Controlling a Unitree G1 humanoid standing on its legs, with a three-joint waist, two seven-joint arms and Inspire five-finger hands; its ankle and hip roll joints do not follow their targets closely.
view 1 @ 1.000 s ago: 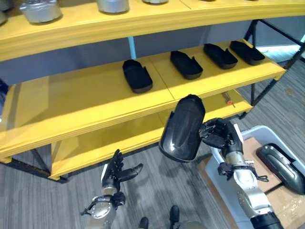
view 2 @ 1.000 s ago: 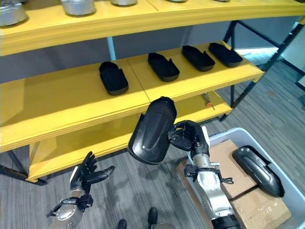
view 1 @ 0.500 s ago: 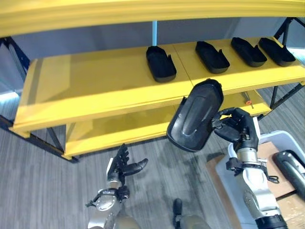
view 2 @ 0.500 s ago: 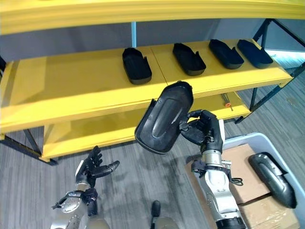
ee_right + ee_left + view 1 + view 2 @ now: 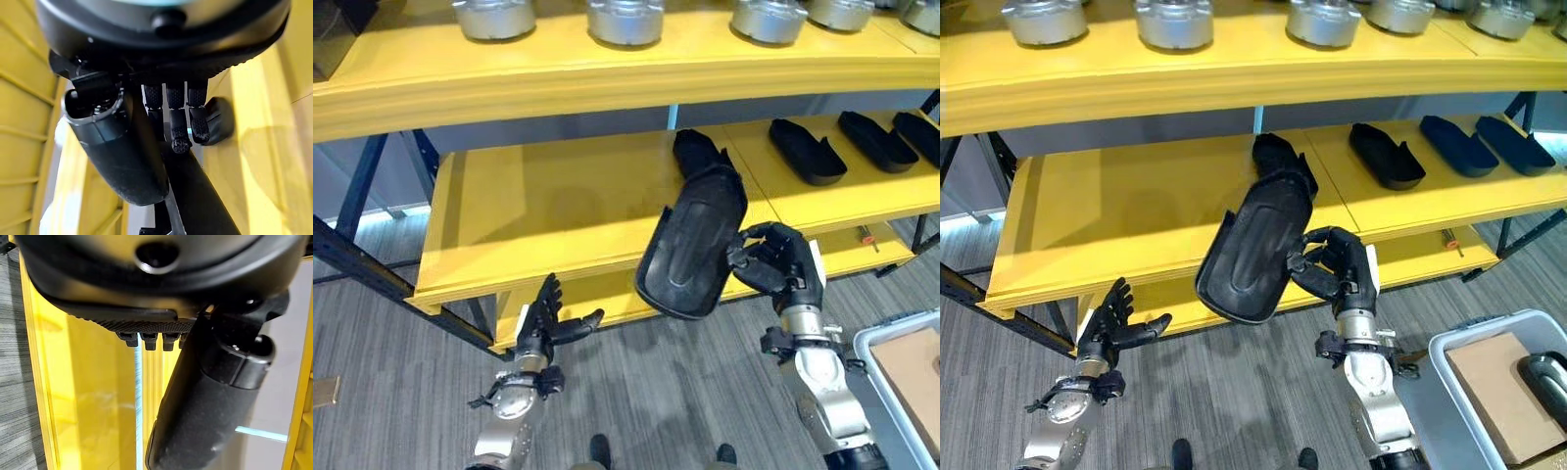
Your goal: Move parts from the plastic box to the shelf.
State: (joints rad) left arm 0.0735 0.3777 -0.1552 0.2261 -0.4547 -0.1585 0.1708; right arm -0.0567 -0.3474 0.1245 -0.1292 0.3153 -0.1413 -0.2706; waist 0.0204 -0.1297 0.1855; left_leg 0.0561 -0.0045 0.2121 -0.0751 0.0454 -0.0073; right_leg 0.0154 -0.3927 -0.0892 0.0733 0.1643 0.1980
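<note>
1. While my right hand (image 5: 773, 266) is curled round the lower right edge of the long black plastic shell part (image 5: 693, 243), the part stands up and to the left of the hand, clear of everything else, in front of the middle board of the yellow metal shelf (image 5: 558, 201).
2. My thumb and fingers (image 5: 180, 128) clamp the part's rim; the rounded outer side faces me.
3. My left hand (image 5: 548, 321) hangs low at the left, below the front edge of the middle board, fingers spread and straight, holding nothing.
4. Counted on the middle board in the right eye view: four more black shell parts lie flat. One (image 5: 1280, 160) sits just behind the held part and is partly covered by it, and three (image 5: 1386, 155) (image 5: 1458, 145) (image 5: 1516, 143) lie in a row to the right of it.
5. On the top board I count at least seven round silver metal parts (image 5: 1172, 22), some cut by the frame edge.
6. At lower right stands one pale grey plastic box (image 5: 1449, 397) with a brown cardboard sheet (image 5: 1503, 393) inside and one further black part (image 5: 1549, 377) at its right edge.
7. The held part's long axis runs steeply, from lower left to upper right, its narrower end pointing up toward the shelf and its broad rounded end down.
</note>
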